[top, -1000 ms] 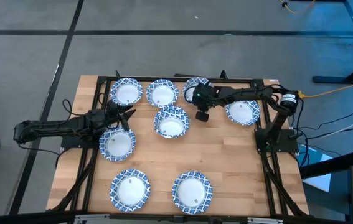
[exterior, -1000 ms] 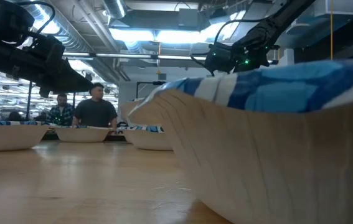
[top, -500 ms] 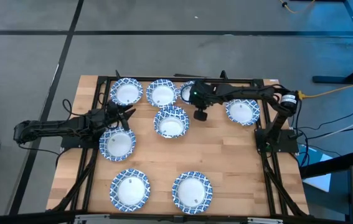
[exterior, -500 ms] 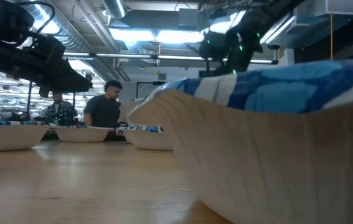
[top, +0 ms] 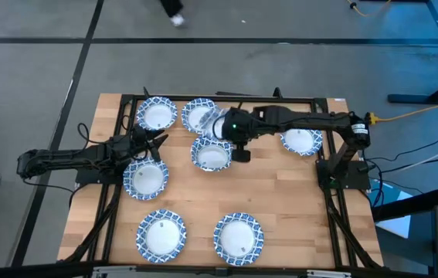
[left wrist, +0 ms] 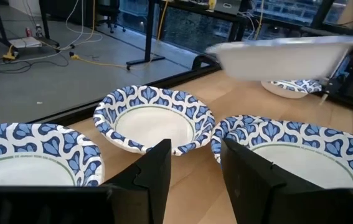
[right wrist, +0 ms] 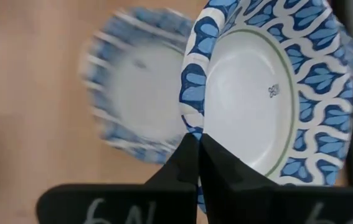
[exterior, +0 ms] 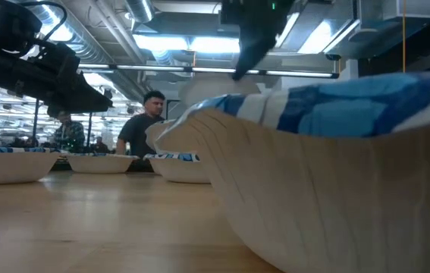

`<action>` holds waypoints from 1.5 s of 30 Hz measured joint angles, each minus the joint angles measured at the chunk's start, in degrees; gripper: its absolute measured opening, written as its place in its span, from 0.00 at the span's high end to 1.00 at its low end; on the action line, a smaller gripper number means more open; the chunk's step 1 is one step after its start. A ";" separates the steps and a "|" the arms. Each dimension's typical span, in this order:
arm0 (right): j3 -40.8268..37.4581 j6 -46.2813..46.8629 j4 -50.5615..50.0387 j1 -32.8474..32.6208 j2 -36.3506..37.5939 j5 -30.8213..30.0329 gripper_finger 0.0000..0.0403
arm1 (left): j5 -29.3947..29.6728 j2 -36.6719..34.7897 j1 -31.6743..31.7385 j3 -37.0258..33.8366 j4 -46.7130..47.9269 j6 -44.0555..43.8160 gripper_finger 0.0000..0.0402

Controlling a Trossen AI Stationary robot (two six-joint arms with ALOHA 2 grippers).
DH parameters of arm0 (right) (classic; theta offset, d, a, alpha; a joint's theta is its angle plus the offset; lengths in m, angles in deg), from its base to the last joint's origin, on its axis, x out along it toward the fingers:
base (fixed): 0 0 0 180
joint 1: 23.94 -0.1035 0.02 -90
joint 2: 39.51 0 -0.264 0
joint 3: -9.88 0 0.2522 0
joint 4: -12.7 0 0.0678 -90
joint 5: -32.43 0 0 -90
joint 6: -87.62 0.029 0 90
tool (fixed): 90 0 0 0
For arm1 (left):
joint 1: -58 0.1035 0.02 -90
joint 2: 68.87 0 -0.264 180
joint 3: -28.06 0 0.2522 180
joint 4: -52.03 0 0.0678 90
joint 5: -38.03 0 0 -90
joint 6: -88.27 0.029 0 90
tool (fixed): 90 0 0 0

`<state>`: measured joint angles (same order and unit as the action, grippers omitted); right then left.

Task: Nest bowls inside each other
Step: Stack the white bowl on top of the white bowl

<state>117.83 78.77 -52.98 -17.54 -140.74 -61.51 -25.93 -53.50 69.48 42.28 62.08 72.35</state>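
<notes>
High view: the right end effector [top: 220, 125] hangs over the tabletop [top: 280, 193], between the back-row bowl [top: 198, 114] and the middle bowl [top: 212, 151].

Right wrist view: its fingers [right wrist: 188, 163] are pinched tight on a lifted bowl's [right wrist: 269, 93] rim.

Left wrist view: the left end effector [left wrist: 195, 163] is half open, empty, facing the bowls.

Wooden table [top: 280, 193] bearing patterned bowls [top: 161, 235].

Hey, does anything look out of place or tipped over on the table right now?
Nothing spilled or damaged. One bowl is off the table, pinched by its rim in the right gripper above the back-row bowls. The left gripper waits nearby.
</notes>
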 joint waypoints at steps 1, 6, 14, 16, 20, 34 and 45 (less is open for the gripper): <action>0.27 0.68 0.30 -0.80 0.02 1.36 0.99 | 0.02 -0.01 0.01 0.00 0.00 0.00 0.67; 0.29 2.44 1.63 -3.74 -0.40 2.95 0.99 | 0.00 -0.01 0.01 0.00 0.00 -0.02 0.67; 0.26 4.14 2.92 -6.84 -4.73 4.13 0.99 | 0.00 0.01 0.01 0.00 0.00 -0.04 0.67; 0.25 4.15 2.88 -7.72 -6.02 4.13 0.99 | 0.01 0.00 0.01 0.00 0.00 -0.04 0.67; 0.24 4.27 3.26 -9.40 -7.87 4.11 0.99 | 0.00 0.01 0.01 0.00 0.00 -0.09 0.67; 0.24 3.89 8.00 -9.63 -14.57 2.25 0.98 | 0.00 0.01 0.01 0.00 0.00 -0.44 0.67; 0.24 1.50 9.90 -8.89 -15.06 7.91 0.75 | 0.00 0.00 0.01 0.00 0.00 -0.20 0.67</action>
<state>118.07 80.26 -43.09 -26.43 -155.80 -53.60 -25.93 -53.50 69.48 42.29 62.08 72.15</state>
